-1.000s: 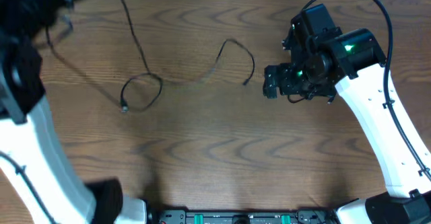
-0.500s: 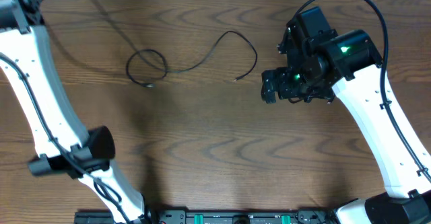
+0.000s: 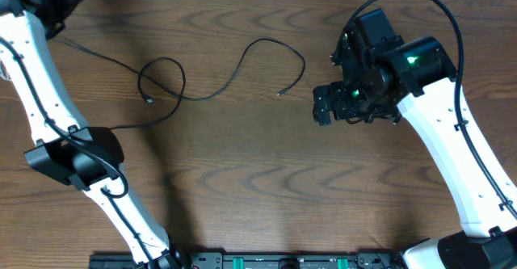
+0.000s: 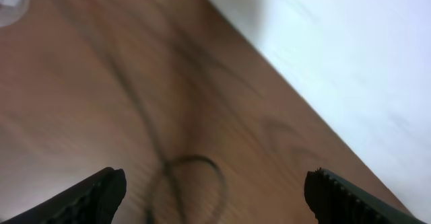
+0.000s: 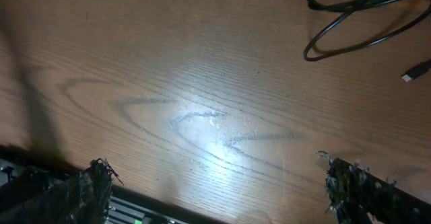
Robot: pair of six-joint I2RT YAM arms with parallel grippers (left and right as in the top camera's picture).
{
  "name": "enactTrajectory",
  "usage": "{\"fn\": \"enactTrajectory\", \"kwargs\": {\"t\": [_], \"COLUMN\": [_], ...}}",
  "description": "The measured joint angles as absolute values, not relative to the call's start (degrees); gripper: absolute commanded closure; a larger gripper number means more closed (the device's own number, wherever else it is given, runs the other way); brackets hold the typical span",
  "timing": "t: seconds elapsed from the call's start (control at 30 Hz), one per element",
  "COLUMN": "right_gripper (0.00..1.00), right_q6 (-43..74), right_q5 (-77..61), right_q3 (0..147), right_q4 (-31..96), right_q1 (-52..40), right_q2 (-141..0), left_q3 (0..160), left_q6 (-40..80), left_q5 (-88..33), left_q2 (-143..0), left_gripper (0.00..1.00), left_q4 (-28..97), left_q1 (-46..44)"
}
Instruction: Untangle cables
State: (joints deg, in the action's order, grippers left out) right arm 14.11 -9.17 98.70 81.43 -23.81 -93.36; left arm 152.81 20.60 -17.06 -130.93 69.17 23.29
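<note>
A thin black cable point(image 3: 218, 94) lies loose on the brown wooden tabletop point(image 3: 242, 180), in its far left half. It starts near the far left corner, runs toward the middle and crosses itself in a round loop point(image 3: 182, 73). From the loop one stretch arches up toward the far edge. It comes down to a small plug point(image 3: 280, 94) near the middle of the tabletop. A second plug end point(image 3: 149, 99) sits at the loop's near side. Another stretch leaves the loop toward the left edge and goes out of sight at the left arm point(image 3: 48, 99). I cannot tell whether this is one cord or two crossing.

The left gripper point(image 4: 215, 194) is up over the far left corner. In its wrist view the fingers point(image 4: 101, 190) stand wide apart with nothing between them. The cable and loop show blurred on the wood below, not touched.

The right gripper point(image 5: 215, 167) hangs over the right half of the tabletop, nearer the far edge. It is close to the arch's plug but apart from it. Its jaws are also spread wide and hold nothing, with bare wood under them. In the upper right corner of the right wrist view, dark coils point(image 5: 350, 22) and a small plug tip point(image 5: 414, 72) lie on the wood. I cannot tell which cord they belong to.
</note>
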Motion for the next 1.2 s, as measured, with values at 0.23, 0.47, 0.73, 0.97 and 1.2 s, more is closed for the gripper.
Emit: {"fn": "enactTrajectory", "kwargs": {"t": [0.23,0.47,0.73,0.97,1.2], "right_gripper": [0.01,0.01,0.01,0.01,0.01], "right_q6": [13.98,13.98,13.98,15.94,16.38], "right_q5": [-9.21,-9.21,-9.28,-9.34,-9.37], "right_q3": [98.15,96.4,93.65,93.3,93.23], "right_q4": [81.49,81.71,79.02,76.88,76.18], "right_q1": [-23.81,-25.58,-28.73,-29.93,-30.52], "right_q2": [-93.36,-93.36,-93.36,-93.36,-93.36], "left_q3": [152.81,151.81,146.61,135.63,124.11], "left_q6": [16.27,15.22,19.42,20.8,15.73], "left_q5": [-24.88,-8.67,6.46,9.45,4.78], "left_q2": [-130.82,-130.82,-130.82,-130.82,-130.82], "left_gripper": [0.11,0.11,0.11,0.15,0.21], "left_q4": [73.56,77.84,78.98,74.06,66.15], "left_q1": [18.74,14.85,22.31,33.39,42.04]}}
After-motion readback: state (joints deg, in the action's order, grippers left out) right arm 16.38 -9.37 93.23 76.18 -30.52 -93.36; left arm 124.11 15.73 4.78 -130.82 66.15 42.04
